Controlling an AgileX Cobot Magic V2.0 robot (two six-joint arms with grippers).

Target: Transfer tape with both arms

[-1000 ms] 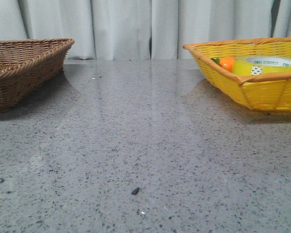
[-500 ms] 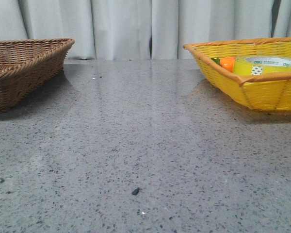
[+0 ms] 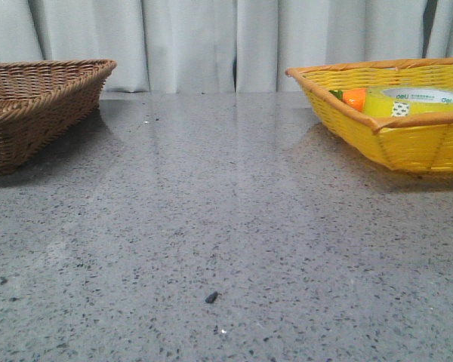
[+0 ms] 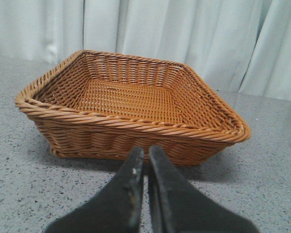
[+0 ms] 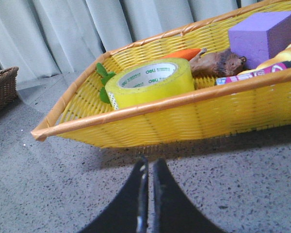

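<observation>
The yellow tape roll (image 5: 153, 83) lies flat inside the yellow wicker basket (image 5: 150, 124), white core up; in the front view the tape (image 3: 408, 102) shows over the basket's rim (image 3: 419, 121) at the right. My right gripper (image 5: 149, 167) is shut and empty, low over the table just outside that basket's near wall. My left gripper (image 4: 145, 154) is shut and empty, in front of the brown wicker basket (image 4: 131, 126). Neither arm shows in the front view.
The yellow basket also holds an orange carrot (image 5: 184, 53), a purple block (image 5: 262, 36), a brown toy animal (image 5: 218, 63) and a wrapped item (image 5: 262, 73). The brown basket (image 3: 38, 105) stands at the table's far left. White curtains hang behind.
</observation>
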